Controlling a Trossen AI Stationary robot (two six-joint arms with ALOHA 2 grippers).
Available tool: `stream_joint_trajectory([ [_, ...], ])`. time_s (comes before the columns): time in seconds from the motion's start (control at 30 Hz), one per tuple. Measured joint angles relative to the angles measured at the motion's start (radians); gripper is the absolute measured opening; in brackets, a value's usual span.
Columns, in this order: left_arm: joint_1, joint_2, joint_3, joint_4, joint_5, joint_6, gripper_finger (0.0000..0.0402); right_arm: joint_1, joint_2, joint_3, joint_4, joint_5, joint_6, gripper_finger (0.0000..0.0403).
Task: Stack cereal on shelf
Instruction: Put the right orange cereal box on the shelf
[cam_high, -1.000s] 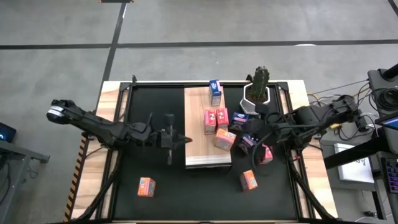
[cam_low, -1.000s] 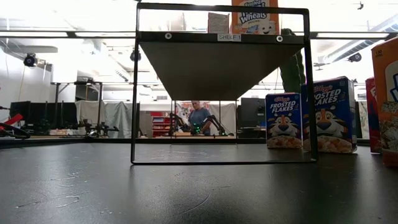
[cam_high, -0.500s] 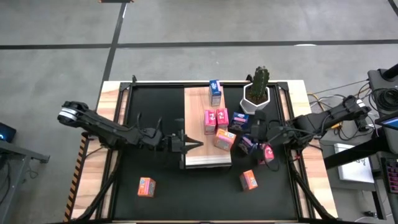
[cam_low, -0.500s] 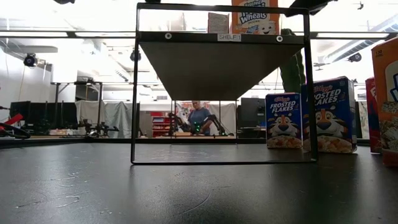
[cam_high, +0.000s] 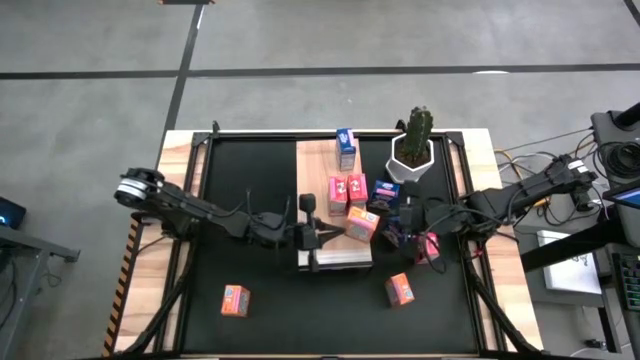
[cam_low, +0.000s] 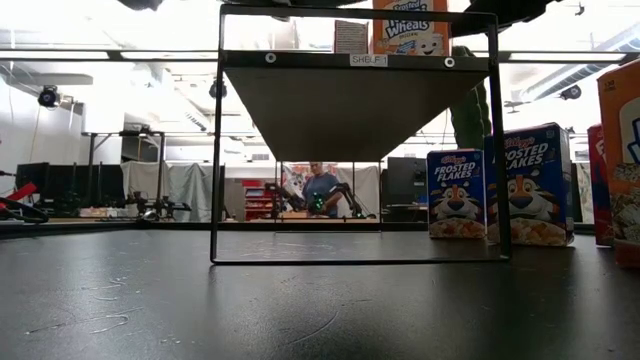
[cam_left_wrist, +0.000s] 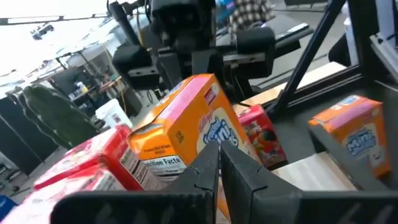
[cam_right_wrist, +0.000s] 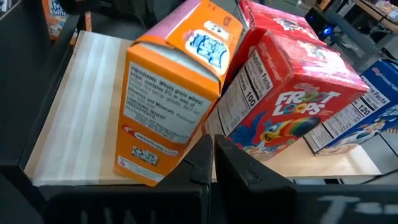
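Note:
The light wood shelf (cam_high: 315, 170) is raised on a black frame (cam_low: 355, 60) over the black mat. On it stand a blue cereal box (cam_high: 346, 148) and two pink-red boxes (cam_high: 347, 190). An orange box (cam_high: 361, 225) stands upright, turned askew. My left gripper (cam_high: 322, 235) is shut, level over the shelf's near left part, pointing at the orange box (cam_left_wrist: 186, 124). My right gripper (cam_high: 397, 225) is shut at the shelf's right edge, pointing at the same box (cam_right_wrist: 168, 106) and the red boxes (cam_right_wrist: 292, 106). My left gripper's shut fingertips (cam_left_wrist: 214, 152) stand right at the orange box's printed face; I cannot tell whether they touch it. My right gripper's shut fingertips (cam_right_wrist: 208, 149) stand right at the orange box's lower corner; I cannot tell whether they touch it.
Loose orange boxes lie on the mat at the near left (cam_high: 235, 299) and near right (cam_high: 400, 290). A pink-red box (cam_high: 428, 246) and blue boxes (cam_high: 386, 190) crowd the shelf's right side. A white-potted cactus (cam_high: 415, 140) stands at the far right.
My left gripper has gone toward the table's right edge, from beside the shelf's left edge to over the shelf, close to the askew orange box. The boxes have stayed where they were.

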Motion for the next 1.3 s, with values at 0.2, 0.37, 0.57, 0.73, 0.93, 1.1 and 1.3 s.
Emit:
stream_joint_trajectory([
  [0.2, 0.014, 0.043, 0.019, -0.001, -0.011, -0.006, 0.0, 0.0, 0.008, 0.0, 0.006, -0.008, 0.002, 0.0009],
  [0.37, 0.016, 0.042, 0.019, 0.002, -0.066, -0.008, 0.0, 0.001, 0.025, 0.0, 0.01, -0.056, 0.015, 0.0009],
  [0.57, 0.016, 0.042, 0.019, -0.001, -0.086, -0.008, 0.0, 0.005, 0.055, 0.0, 0.02, -0.092, 0.04, 0.0009],
  [0.73, 0.016, 0.042, 0.019, -0.008, -0.086, -0.008, 0.0, 0.014, 0.068, 0.0, 0.05, -0.156, 0.039, 0.0009],
  [0.93, 0.016, 0.042, 0.019, -0.009, -0.086, -0.012, 0.0, 0.023, 0.078, 0.0, 0.062, -0.163, 0.044, 0.0009],
  [1.1, 0.016, 0.042, 0.019, -0.009, -0.085, -0.018, 0.0, 0.023, 0.109, 0.0, 0.098, -0.163, 0.036, 0.0009],
  [1.3, 0.015, 0.042, 0.018, -0.014, -0.03, -0.02, 0.0, 0.023, 0.146, 0.001, 0.112, -0.163, 0.023, 0.0009],
])
